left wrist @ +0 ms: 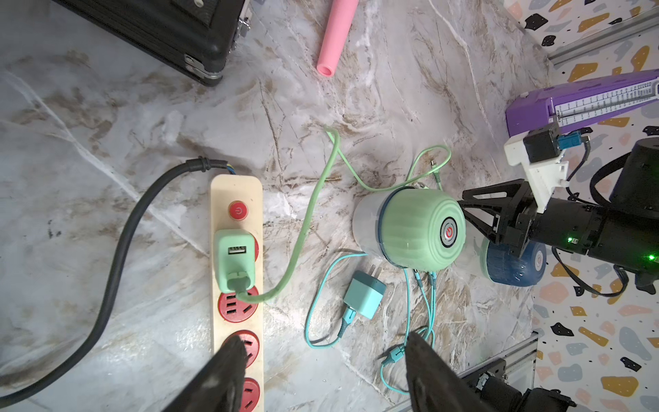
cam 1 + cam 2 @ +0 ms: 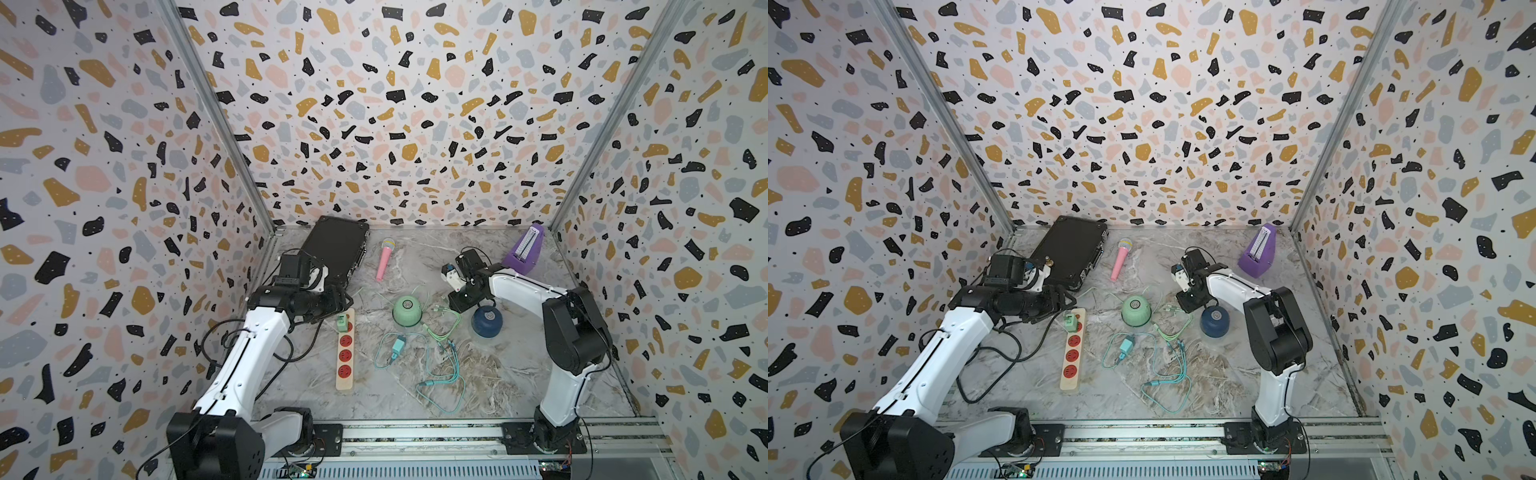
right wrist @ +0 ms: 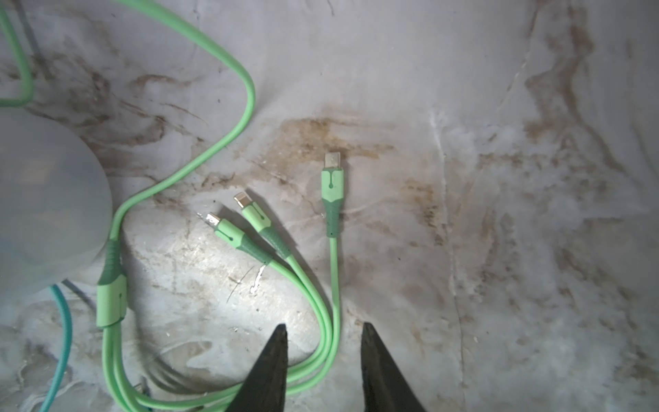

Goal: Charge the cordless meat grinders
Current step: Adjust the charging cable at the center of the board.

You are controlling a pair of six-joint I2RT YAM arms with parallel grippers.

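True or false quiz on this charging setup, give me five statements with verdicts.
1. The green adapter is plugged into the power strip. True.
2. The teal adapter is plugged in too. False: it lies loose on the table.
3. The right gripper holds a connector. False: its jaws are open; the connectors of the green cable lie free.
4. The left gripper is open and empty. True.
5. The mint grinder stands between power strip and navy grinder. True.

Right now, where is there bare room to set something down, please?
Bare marble: between the teal cable and the right arm's base; at the back, between pink microphone and purple metronome. Crowded: the middle, around mint grinder, navy grinder and green cable.
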